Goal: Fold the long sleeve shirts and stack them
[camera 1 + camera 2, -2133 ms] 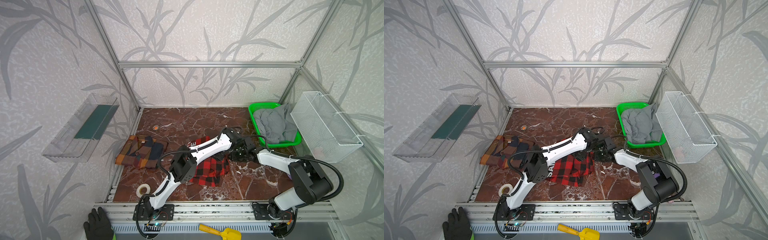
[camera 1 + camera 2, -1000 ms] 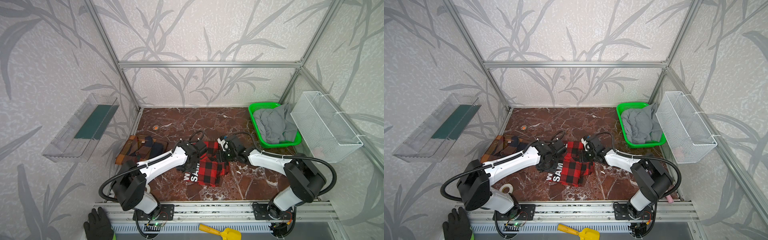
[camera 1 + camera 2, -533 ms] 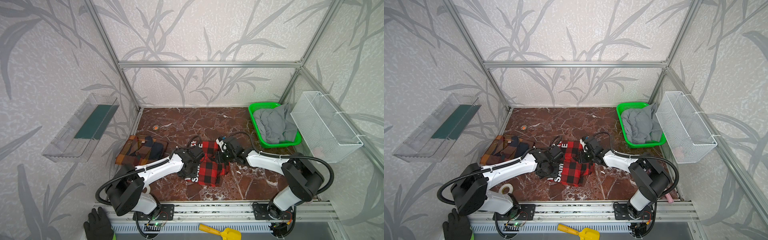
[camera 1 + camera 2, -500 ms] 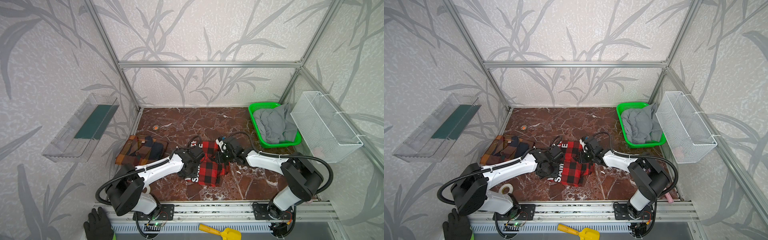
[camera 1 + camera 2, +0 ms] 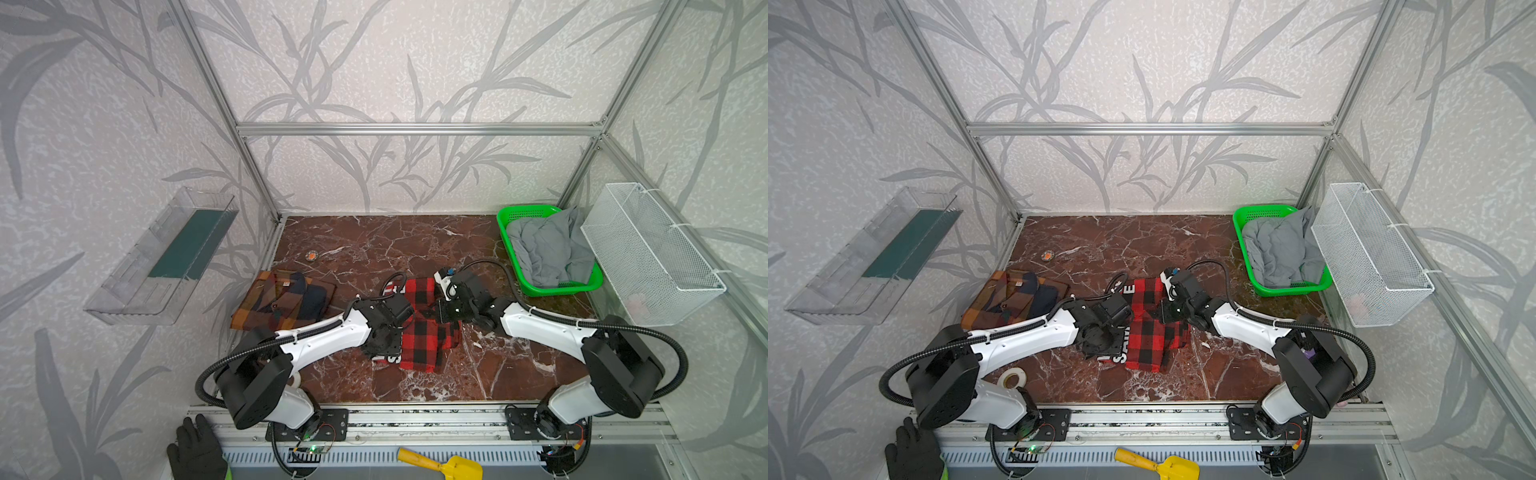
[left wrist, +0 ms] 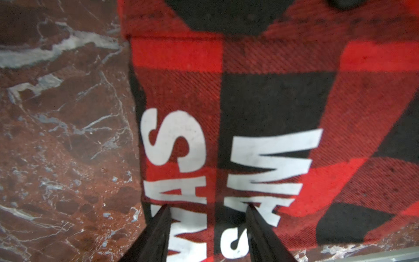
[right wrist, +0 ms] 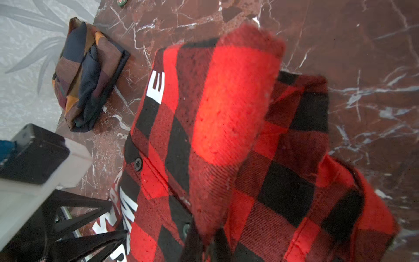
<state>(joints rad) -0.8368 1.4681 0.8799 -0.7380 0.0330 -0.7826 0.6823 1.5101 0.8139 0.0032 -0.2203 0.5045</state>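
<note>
Taking the table (image 5: 374, 241) as a clock face in both top views, with twelve at the back wall, the red-and-black shirt (image 5: 422, 332) lies near the centre, slightly toward six. It is partly folded into a strip running from twelve to six, with white letters (image 6: 176, 140) printed along its nine o'clock edge. The plaid shirt (image 5: 282, 299), in brown, orange and navy, sits folded at nine o'clock, apart from the red one, with bare table between them. The left gripper (image 6: 208, 207) comes in from seven o'clock and points down at the red-and-black shirt's nine o'clock edge. Its fingers (image 6: 158, 231) stand apart with their tips at the lettered cloth; whether they press on it cannot be told. The right gripper (image 7: 207, 240) reaches in from four o'clock to the shirt's two o'clock side. Its jaws are closed on a fold of the red-and-black cloth, which rises as a ridge above the flat part in the right wrist view. A green basket (image 5: 528, 212) at two o'clock holds a grey cloth (image 5: 544, 249). A roll of tape (image 5: 1012, 378) lies at seven o'clock, beside the left arm.
</note>
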